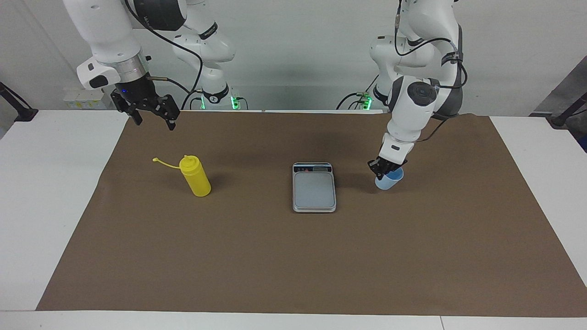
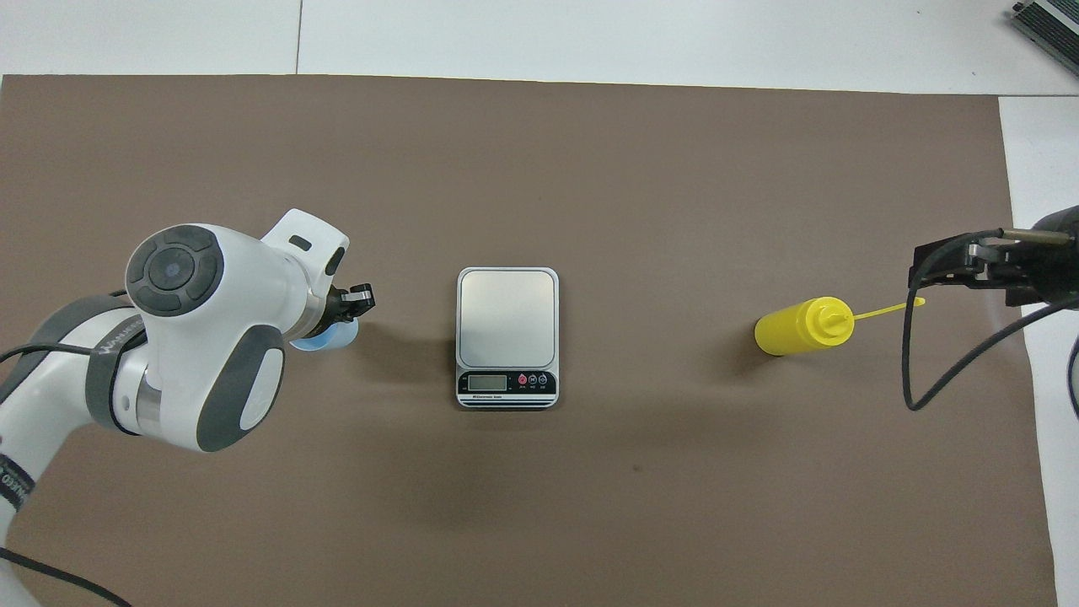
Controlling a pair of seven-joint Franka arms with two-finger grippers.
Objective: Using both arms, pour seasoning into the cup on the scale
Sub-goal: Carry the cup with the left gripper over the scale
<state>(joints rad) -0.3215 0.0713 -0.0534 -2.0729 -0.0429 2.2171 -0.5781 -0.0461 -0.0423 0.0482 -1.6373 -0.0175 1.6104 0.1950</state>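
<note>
The light-blue cup (image 1: 390, 181) hangs in my left gripper (image 1: 384, 170), which is shut on its rim, low over the mat beside the scale toward the left arm's end. In the overhead view the cup (image 2: 324, 342) shows partly under the left gripper (image 2: 352, 305). The silver-grey scale (image 1: 314, 189) lies mid-mat with nothing on its plate (image 2: 507, 317). The yellow squeeze bottle (image 1: 196, 177) stands upright toward the right arm's end, its cap strap hanging open; it also shows in the overhead view (image 2: 799, 326). My right gripper (image 1: 154, 122) is open, raised over the mat's edge near the bottle, and shows in the overhead view (image 2: 927, 265).
A brown mat (image 1: 293, 256) covers most of the white table (image 1: 41, 206). Black stands sit at the table's corners nearest the robots (image 1: 18, 107). A black cable (image 2: 919, 371) hangs from the right arm.
</note>
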